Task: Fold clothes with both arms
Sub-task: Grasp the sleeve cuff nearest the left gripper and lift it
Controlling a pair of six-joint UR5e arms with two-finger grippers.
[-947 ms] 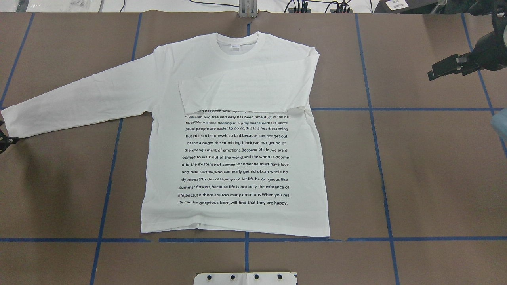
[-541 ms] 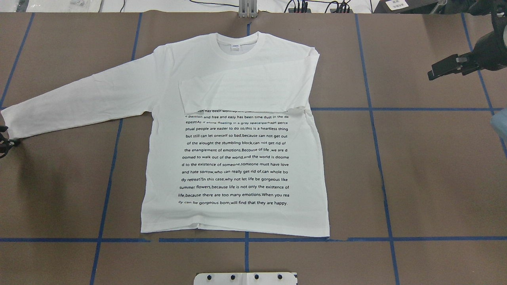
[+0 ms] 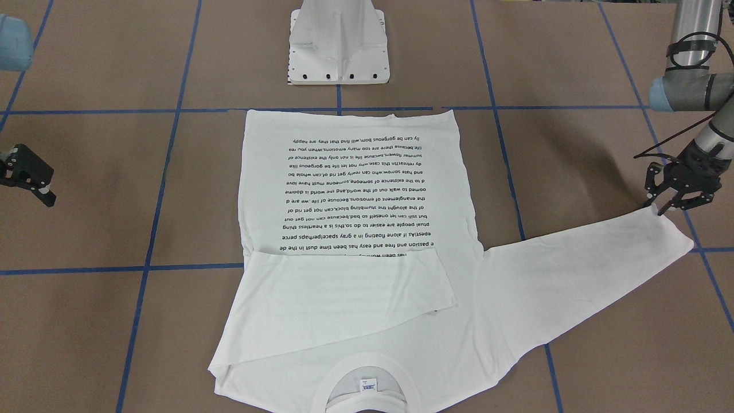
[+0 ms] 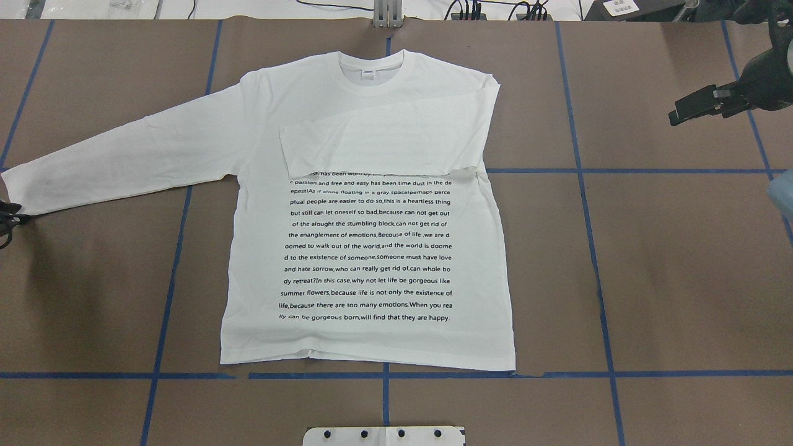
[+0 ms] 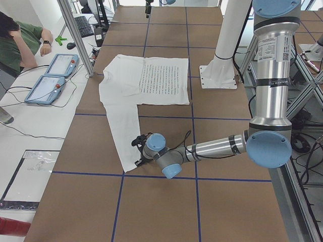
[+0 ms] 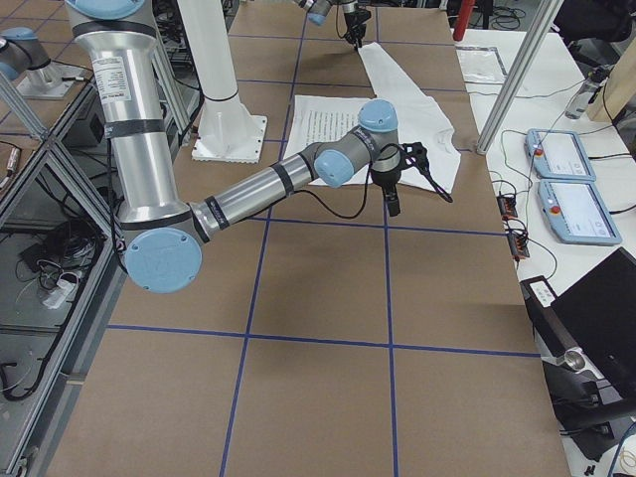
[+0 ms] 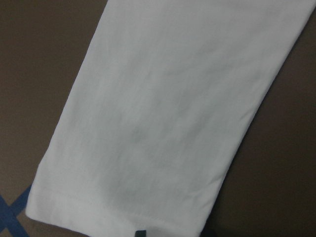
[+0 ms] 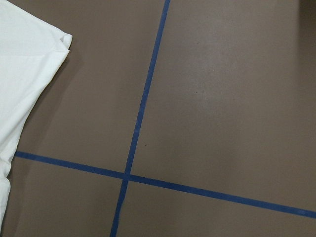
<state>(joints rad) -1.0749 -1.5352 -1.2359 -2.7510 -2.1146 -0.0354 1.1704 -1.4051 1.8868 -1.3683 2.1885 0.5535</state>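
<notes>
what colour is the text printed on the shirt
Black text on a white shirt; clearest in the overhead view.

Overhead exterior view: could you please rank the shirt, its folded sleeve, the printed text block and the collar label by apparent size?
1. shirt
2. printed text block
3. folded sleeve
4. collar label
All lie flat at a similar distance from the camera, so nearness should not skew this order.
</notes>
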